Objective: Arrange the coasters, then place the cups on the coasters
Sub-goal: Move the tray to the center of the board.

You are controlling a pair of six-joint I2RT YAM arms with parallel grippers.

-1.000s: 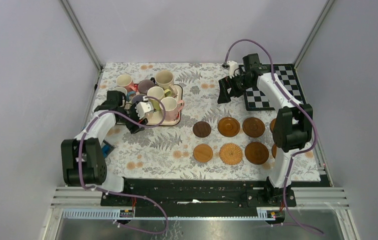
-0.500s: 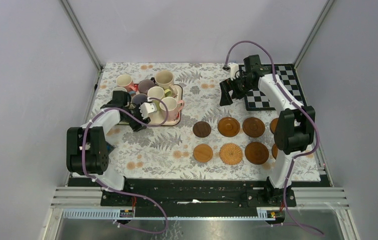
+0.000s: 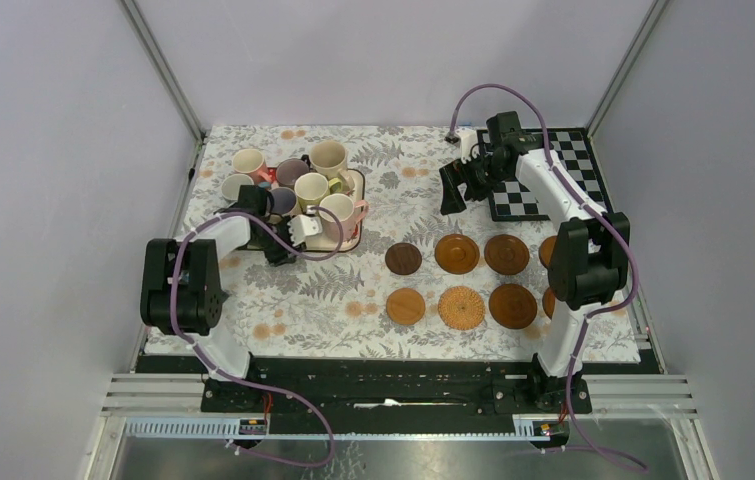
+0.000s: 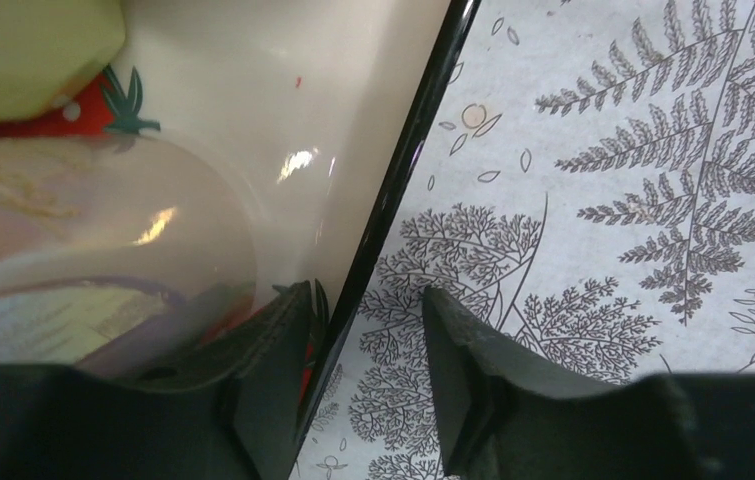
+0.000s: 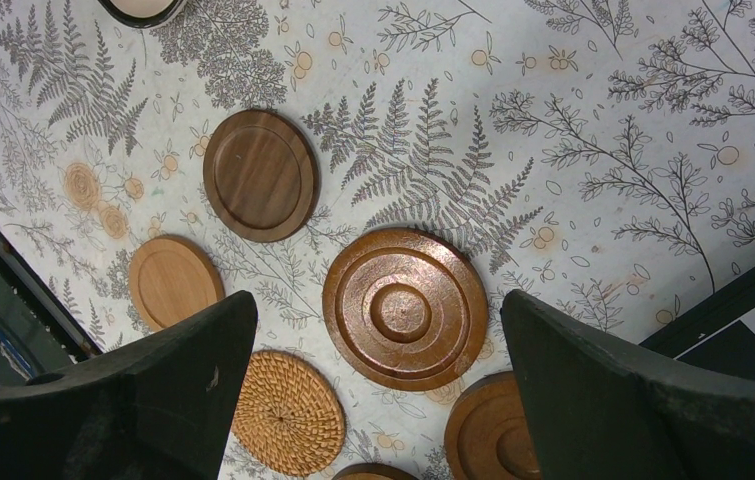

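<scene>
Several cups (image 3: 311,187) crowd a strawberry-print tray (image 3: 356,178) at the back left. My left gripper (image 3: 279,248) is low at the tray's near edge. In the left wrist view its jaws (image 4: 365,300) are partly open and straddle the tray's black rim (image 4: 408,160), one finger (image 4: 273,370) inside next to a pink cup (image 4: 83,230), the other finger (image 4: 468,380) over the cloth. Several brown coasters (image 3: 456,253) lie in two rows at the right, one woven (image 3: 461,307). My right gripper (image 3: 453,190) hangs open above them, holding nothing (image 5: 375,305); a ringed coaster (image 5: 403,308) shows between its fingers.
A black-and-white checkerboard mat (image 3: 553,175) lies at the back right, under the right arm. A fern-print cloth (image 3: 333,290) covers the table. A green cup (image 4: 33,50) stands deeper in the tray. Metal frame posts rise at the back corners.
My left gripper has come down over the tray's near edge and its jaws have narrowed around the rim. The right gripper has shifted only slightly.
</scene>
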